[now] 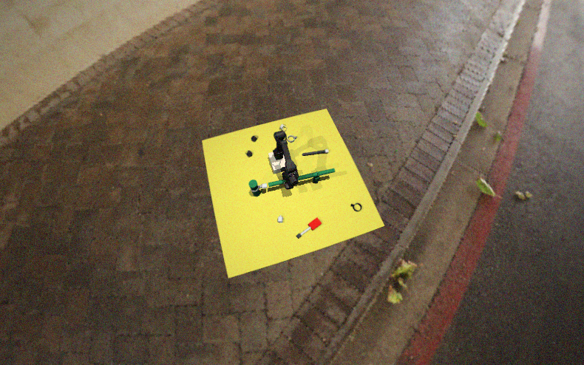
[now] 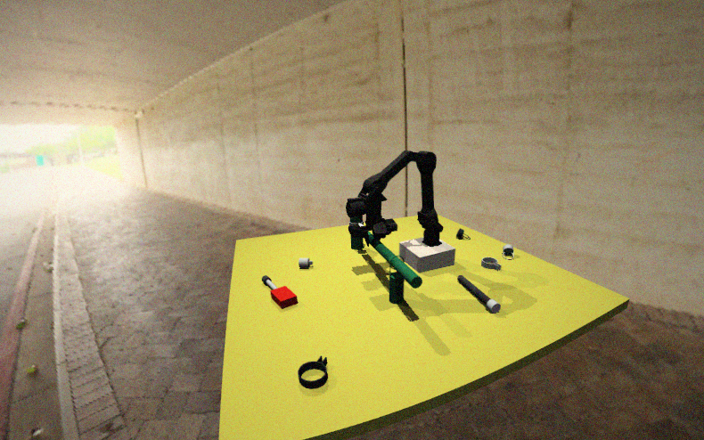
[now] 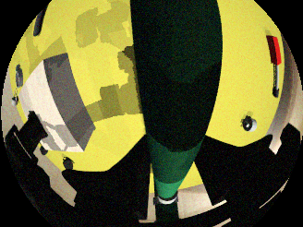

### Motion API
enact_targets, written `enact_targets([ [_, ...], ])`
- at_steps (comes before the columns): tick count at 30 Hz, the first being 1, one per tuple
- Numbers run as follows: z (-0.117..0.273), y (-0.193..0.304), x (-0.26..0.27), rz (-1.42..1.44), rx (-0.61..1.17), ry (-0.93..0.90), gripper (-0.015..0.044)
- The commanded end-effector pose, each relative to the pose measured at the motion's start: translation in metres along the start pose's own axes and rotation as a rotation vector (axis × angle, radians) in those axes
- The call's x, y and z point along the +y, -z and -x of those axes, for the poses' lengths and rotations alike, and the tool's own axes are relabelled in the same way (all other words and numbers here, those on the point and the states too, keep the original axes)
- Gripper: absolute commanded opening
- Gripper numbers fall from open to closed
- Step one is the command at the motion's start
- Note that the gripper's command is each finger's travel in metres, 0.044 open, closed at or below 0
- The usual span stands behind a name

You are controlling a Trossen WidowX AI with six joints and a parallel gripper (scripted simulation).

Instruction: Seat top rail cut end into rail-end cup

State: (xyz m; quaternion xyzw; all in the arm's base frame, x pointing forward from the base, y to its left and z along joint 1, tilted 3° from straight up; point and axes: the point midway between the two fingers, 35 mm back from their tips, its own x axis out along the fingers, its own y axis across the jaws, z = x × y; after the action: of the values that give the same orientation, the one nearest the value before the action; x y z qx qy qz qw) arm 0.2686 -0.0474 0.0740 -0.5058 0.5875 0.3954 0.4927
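The green top rail (image 1: 326,172) (image 2: 398,264) (image 3: 177,92) runs level through the loop cap on the short post (image 1: 316,179) (image 2: 396,288). The big green post (image 1: 253,185) (image 2: 356,240) stands at the rail's far end in the exterior view. The pale rail-end cup (image 1: 263,185) hangs at the post's upper part, facing the rail. The rail's cut end lines up with the cup and is right at its mouth; how deep it sits cannot be told. My gripper (image 1: 290,182) (image 3: 167,136) is shut on the rail, between short post and cup, nearer the cup.
The yellow table top (image 1: 239,236) (image 2: 266,338) also bears the arm's pale base block (image 1: 276,163) (image 2: 427,256), a red-blocked tool (image 1: 314,223) (image 2: 283,297), a loose grey cup (image 1: 280,219) (image 2: 304,263), a black ring band (image 2: 313,384) and a dark bar (image 1: 313,153) (image 2: 475,290).
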Motion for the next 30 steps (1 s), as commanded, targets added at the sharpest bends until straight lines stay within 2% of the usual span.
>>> enact_targets([
  [1,0.004,0.003,-0.005,-0.003,0.006,0.011,0.0],
  [30,-0.005,0.022,-0.001,0.002,0.002,-0.001,0.0],
])
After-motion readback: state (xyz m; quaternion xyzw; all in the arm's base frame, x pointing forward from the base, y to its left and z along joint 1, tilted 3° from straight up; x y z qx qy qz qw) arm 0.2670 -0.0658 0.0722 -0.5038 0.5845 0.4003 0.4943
